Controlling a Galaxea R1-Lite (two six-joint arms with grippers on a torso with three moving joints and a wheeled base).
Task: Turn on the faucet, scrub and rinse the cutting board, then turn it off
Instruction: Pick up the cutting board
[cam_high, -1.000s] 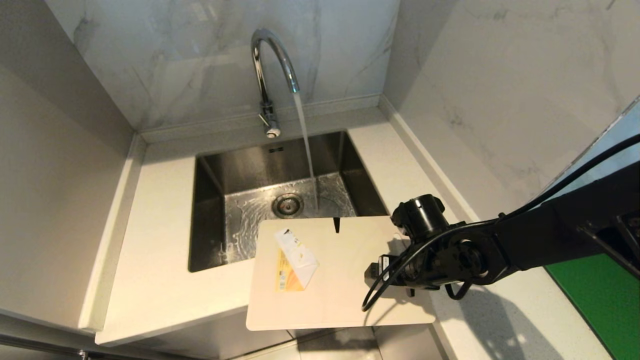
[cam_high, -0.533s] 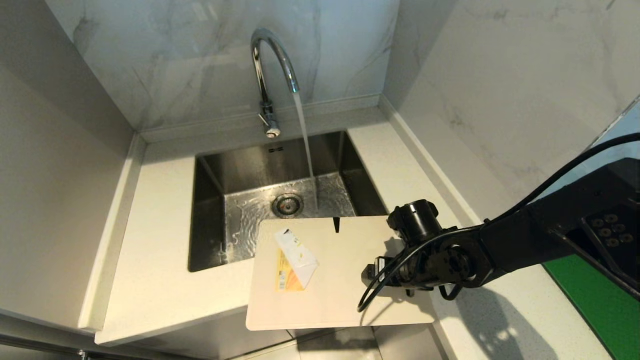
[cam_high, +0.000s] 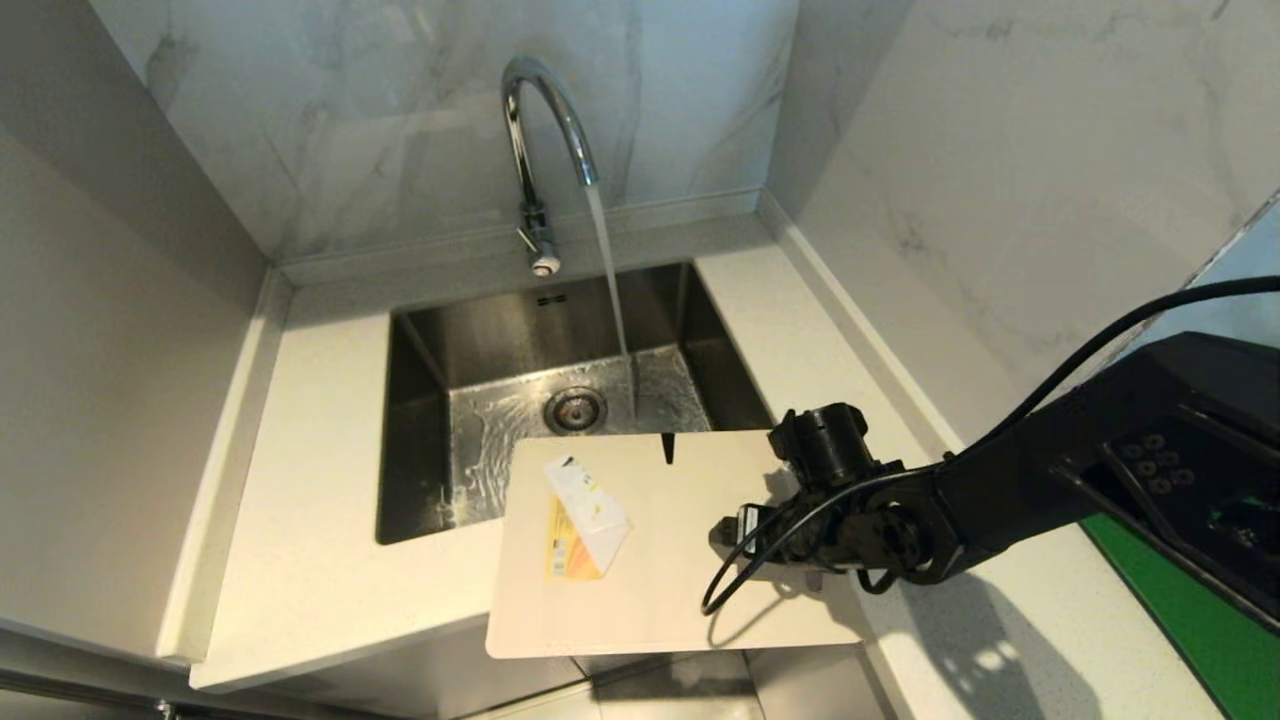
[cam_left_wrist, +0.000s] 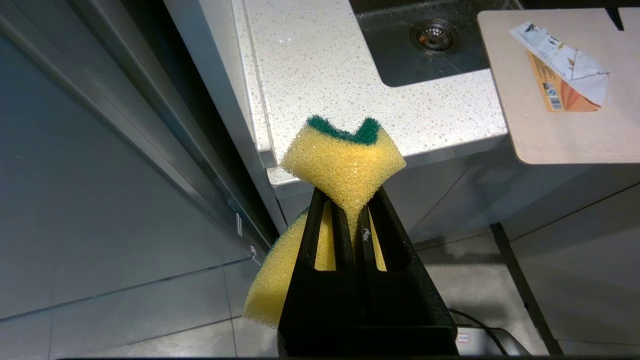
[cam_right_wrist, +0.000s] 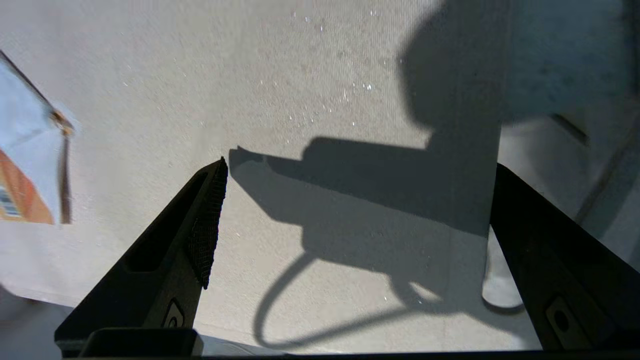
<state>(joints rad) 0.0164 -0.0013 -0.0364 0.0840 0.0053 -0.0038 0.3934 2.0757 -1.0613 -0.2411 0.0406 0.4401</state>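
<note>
1. Your faucet (cam_high: 545, 150) stands at the back of the sink (cam_high: 420, 350), and a stream of water falls from its spout into the wet basin near the drain (cam_high: 575, 408).
2. Your cutting board (cam_high: 660, 590) lies flat at the front of the tabletop (cam_high: 320, 560), its far edge reaching over the sink's front right corner and its near edge overhanging the tabletop front. A paper label (cam_high: 585, 518), partly folded up, sits on its left part.
3. Your right gripper (cam_right_wrist: 350, 220) hangs low over the right end of the board with its jaws wide apart and nothing between them; its shadow falls on the board surface.
4. Your left gripper (cam_left_wrist: 352, 220) is below and in front of the tabletop edge, out of the head view, with its jaws clamped together on a yellow-and-green sponge (cam_left_wrist: 345, 165), which is squeezed and folded between them.
</note>
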